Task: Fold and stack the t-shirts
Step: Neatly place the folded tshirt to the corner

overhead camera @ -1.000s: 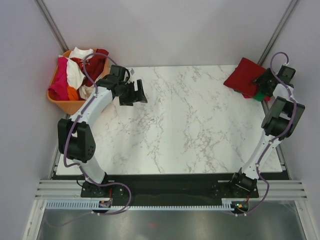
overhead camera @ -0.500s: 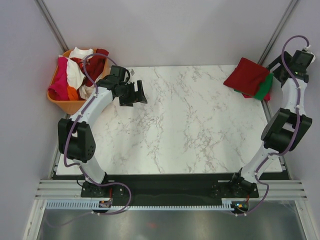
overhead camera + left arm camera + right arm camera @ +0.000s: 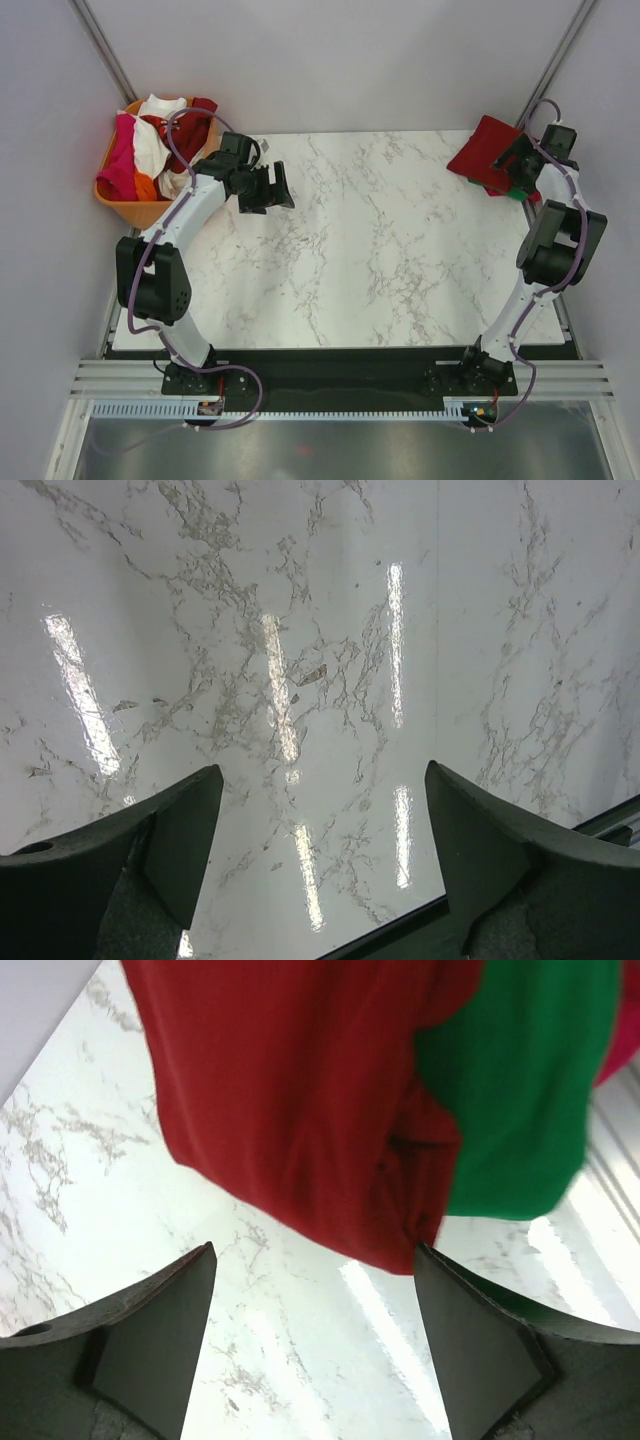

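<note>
Right gripper [image 3: 512,163] is back over the red shirt [image 3: 483,148] — jaws wide, empty. Left gripper [image 3: 268,187] gapes empty too — shirts [image 3: 150,150] in the basket [image 3: 135,212] await.

No readable text or labels anywhere.

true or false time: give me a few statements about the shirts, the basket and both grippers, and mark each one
1. The dark red t-shirt lies on the green t-shirt. True.
2. The left gripper grips a shirt. False: it is open and empty above the marble table.
3. The orange basket holds several crumpled t-shirts. True.
4. The right gripper is shut on the green t-shirt. False: it is open, with nothing between its fingers, next to the two folded shirts.
</note>
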You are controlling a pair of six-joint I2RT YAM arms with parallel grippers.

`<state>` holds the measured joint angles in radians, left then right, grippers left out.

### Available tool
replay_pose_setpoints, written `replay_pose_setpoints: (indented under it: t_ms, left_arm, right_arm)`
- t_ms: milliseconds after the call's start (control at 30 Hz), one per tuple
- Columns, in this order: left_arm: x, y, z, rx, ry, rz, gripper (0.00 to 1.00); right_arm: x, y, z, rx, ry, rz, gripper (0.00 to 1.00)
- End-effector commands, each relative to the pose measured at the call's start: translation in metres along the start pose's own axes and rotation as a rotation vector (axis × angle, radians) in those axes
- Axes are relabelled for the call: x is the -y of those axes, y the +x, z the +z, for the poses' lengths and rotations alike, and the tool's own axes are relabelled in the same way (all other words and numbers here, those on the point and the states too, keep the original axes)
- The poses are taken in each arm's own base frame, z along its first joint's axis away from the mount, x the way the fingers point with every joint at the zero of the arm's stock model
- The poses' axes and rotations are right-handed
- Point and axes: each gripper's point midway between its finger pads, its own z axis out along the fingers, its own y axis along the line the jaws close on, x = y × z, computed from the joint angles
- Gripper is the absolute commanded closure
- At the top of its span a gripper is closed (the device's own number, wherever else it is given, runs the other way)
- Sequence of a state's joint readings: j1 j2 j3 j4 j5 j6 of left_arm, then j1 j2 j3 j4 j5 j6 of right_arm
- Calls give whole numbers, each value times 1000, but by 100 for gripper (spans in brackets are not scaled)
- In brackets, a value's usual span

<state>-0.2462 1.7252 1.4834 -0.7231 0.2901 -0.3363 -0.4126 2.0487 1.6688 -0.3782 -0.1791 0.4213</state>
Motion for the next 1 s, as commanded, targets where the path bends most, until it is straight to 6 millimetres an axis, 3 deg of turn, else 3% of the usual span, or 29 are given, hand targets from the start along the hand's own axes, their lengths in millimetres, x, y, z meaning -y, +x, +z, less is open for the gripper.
replay_pose_setpoints:
  t_ms: [0,233,333,500,600,733,900,967]
  left_arm:
    - [9,-8,-10,45,25,2,11]
    - [10,-9,-13,53,28,5,11]
    - [10,-8,-12,49,27,4,11]
    - [11,-10,-13,55,29,5,11]
    - [10,-9,-12,51,27,4,11]
    - [11,-9,-13,51,29,6,11]
    - [9,-8,-11,48,26,3,11]
    - [9,-8,-11,48,26,3,11]
  right_arm:
    - [-17,-5,2,9,-57,-32,13]
    - [0,9,15,-37,13,-15,18]
    - [7,12,11,-36,46,-26,18]
    - [-3,4,-8,-2,48,-52,18]
    - [-2,8,-8,-11,51,-53,20]
    - [-1,18,5,-42,53,-55,35]
    - [6,21,15,-50,94,-59,46]
    - [9,19,16,-45,106,-65,62]
